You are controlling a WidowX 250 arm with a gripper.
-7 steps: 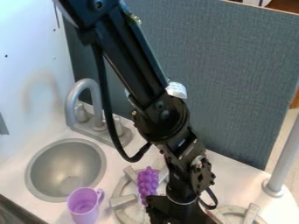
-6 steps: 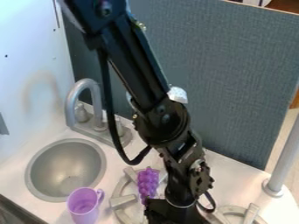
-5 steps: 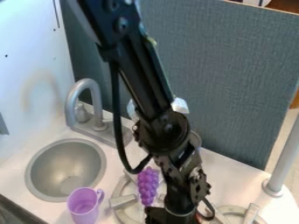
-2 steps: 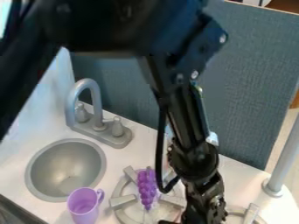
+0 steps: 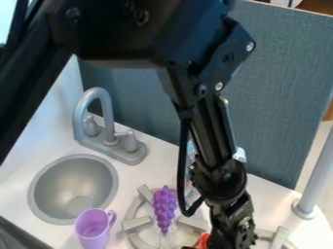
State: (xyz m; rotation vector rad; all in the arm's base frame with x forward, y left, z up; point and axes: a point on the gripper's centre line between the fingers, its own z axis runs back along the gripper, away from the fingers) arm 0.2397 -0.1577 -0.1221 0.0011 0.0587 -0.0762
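A: Clock directions, twelve at the top of the view. Start at the far left?

B: Grey round sink (image 5: 48,168), set into the white counter (image 5: 257,211). From the gripper (image 5: 228,239) it lies toward ten o'clock, well apart.

A: Next?

B: Purple mug (image 5: 93,232) on the counter, close by the sink's rim at about five o'clock. Its handle points to two. Grey faucet (image 5: 106,114) at the sink's one o'clock, spout arched over toward the basin.

A: And the grapes?

B: Purple toy grapes (image 5: 164,206), lying over a grey burner (image 5: 135,224), long way roughly twelve to six. They are at the gripper's ten o'clock, near it, a gap between.

A: Anything closer in?

B: An orange-red thing (image 5: 204,240) at the gripper's nine o'clock, right against its outline. Only a small part shows; can't name it, can't say whether it is touched or held.

A: State of the gripper?

B: Low at the bottom edge, right of the grapes, under the black arm (image 5: 211,129). Cannot tell if it is open or closed.

A: Right side?

B: Second burner (image 5: 280,237) at the gripper's three o'clock, partly behind it. Grey post (image 5: 317,177) between one and two, upright on the counter. Blue-grey panel (image 5: 286,92) stands behind, toward twelve and one.
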